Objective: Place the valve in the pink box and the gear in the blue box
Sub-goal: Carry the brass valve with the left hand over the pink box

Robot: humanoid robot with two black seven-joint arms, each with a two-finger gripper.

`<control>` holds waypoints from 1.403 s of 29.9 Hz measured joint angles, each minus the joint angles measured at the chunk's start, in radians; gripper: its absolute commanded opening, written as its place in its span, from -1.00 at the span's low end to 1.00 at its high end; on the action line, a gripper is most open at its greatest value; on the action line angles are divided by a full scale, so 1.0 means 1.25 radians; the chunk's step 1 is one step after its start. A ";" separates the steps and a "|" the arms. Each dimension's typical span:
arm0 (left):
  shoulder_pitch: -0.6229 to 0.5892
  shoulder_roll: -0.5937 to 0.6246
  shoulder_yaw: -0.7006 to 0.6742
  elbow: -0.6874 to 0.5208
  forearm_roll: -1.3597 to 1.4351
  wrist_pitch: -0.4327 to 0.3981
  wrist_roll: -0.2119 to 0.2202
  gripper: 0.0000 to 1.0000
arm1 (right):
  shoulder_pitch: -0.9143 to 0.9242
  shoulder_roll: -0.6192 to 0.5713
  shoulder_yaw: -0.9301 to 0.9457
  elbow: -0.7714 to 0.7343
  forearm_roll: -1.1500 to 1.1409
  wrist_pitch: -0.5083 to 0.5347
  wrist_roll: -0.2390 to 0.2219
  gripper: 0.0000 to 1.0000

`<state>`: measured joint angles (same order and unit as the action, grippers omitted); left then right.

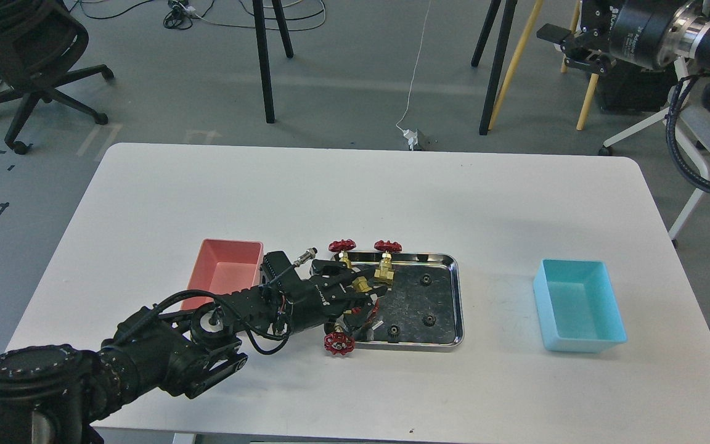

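Four brass valves with red handwheels crowd the shiny steel tray (pixel 447 262); our left gripper (pixel 364 287) reaches among them. We judge the valve (pixel 384 269) pickup underway, though whether the jaws have clenched we cannot tell. Next we lift it to the salmon-pink plastic box (pixel 207 265).

Our left gripper (pixel 364 285) reaches over the steel tray (pixel 450 302), fingers around a valve (pixel 362 285); the pink box (pixel 227 271) sits at nine o'clock.

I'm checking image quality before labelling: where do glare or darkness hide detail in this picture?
Head view: sharp overall, with even lighting and soft shadows; the steel tray mirrors dark mottled reflections, so the black gears blend in; the black left gripper merges with the tray, its fingers hard to separate; the pink box and blue box read cleanly.
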<state>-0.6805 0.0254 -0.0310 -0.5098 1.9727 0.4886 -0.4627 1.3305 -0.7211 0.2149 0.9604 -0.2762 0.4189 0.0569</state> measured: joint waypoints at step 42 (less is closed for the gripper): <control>0.073 0.530 -0.033 -0.332 -0.168 0.000 0.034 0.27 | -0.009 0.097 0.000 -0.099 -0.030 0.000 0.002 0.98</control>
<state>-0.5889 0.6883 -0.0725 -0.9249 1.7631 0.4886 -0.4200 1.3195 -0.5999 0.2148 0.8366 -0.3134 0.4187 0.0595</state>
